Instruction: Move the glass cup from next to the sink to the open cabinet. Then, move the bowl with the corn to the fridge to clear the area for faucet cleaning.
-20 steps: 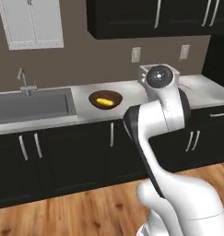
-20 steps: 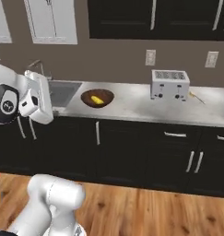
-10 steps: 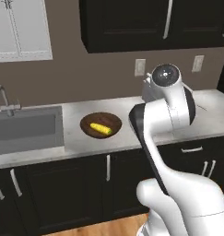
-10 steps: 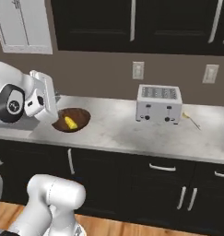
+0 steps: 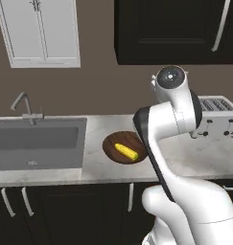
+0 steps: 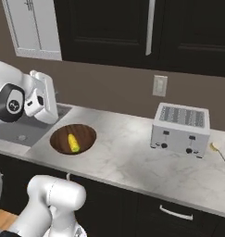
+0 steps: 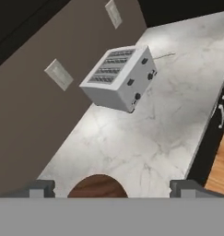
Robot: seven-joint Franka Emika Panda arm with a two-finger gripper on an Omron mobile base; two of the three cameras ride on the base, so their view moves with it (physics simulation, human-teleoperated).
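A dark wooden bowl (image 5: 125,146) holding a yellow corn cob (image 5: 126,151) stands on the marble counter just right of the sink (image 5: 36,143). From the other side, the bowl (image 6: 73,138) and its corn cob (image 6: 73,142) lie below and to the right of my hand. My gripper (image 6: 45,104) hangs above the counter's left part, over the sink's right edge. In the hand view the gripper (image 7: 112,190) is open with nothing between its fingers, and the bowl's rim (image 7: 97,186) shows between the two wide-set fingertips (image 7: 39,189).
A silver toaster (image 6: 180,129) stands on the counter right of the bowl, also the toaster (image 7: 119,78) ahead of the hand. A faucet (image 5: 24,107) rises behind the sink. Dark upper cabinets (image 5: 175,28) hang overhead, and a white-doored cabinet (image 5: 43,31) sits above the sink.
The whole picture has shifted and grown: the base has driven closer to the counter, so bowl and toaster look nearer. The arm keeps roughly the same raised pose.
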